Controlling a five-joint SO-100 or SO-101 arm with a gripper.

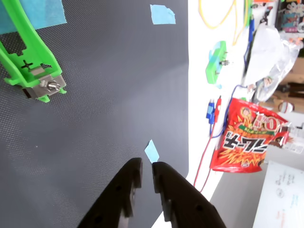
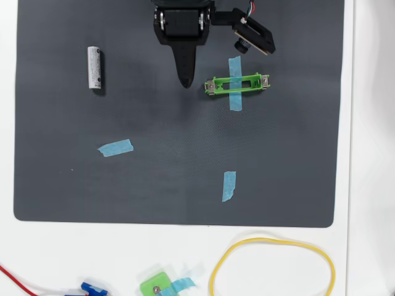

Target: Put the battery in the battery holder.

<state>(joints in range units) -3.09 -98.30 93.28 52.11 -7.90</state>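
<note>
White-silver battery (image 2: 94, 68) left of pincer (image 2: 186, 81), apart

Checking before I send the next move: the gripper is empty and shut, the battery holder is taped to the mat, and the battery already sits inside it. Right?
Not quite. The battery is not in the battery holder; the overhead view shows it lying alone on the dark mat, left of the gripper. The rest stands: gripper empty and shut, holder held by blue tape.
</note>
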